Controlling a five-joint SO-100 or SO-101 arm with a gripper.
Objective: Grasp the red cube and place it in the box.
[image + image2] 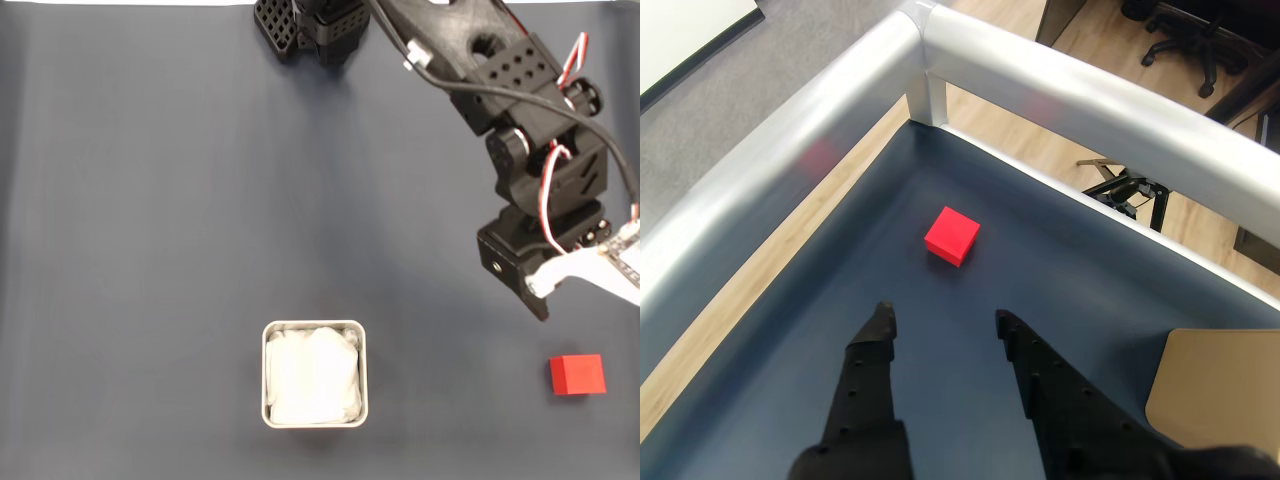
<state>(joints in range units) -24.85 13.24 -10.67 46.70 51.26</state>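
Note:
The red cube (578, 374) lies on the dark mat at the right edge of the fixed view, right of the box (314, 420), a square metal tin lined with crumpled white paper. In the wrist view the red cube (952, 236) sits ahead of my gripper (943, 326), whose two black fingers stand apart with bare mat between them. My gripper is open and short of the cube, not touching it. In the fixed view the arm's wrist (540, 255) hangs above and left of the cube, and its fingertips are hidden there.
A silver metal rail (1060, 90) frames the mat's corner just beyond the cube in the wrist view, with wooden floor and an office chair behind it. The arm's base (320, 30) stands at the top of the fixed view. Bare dark mat (150, 250) spreads to the left.

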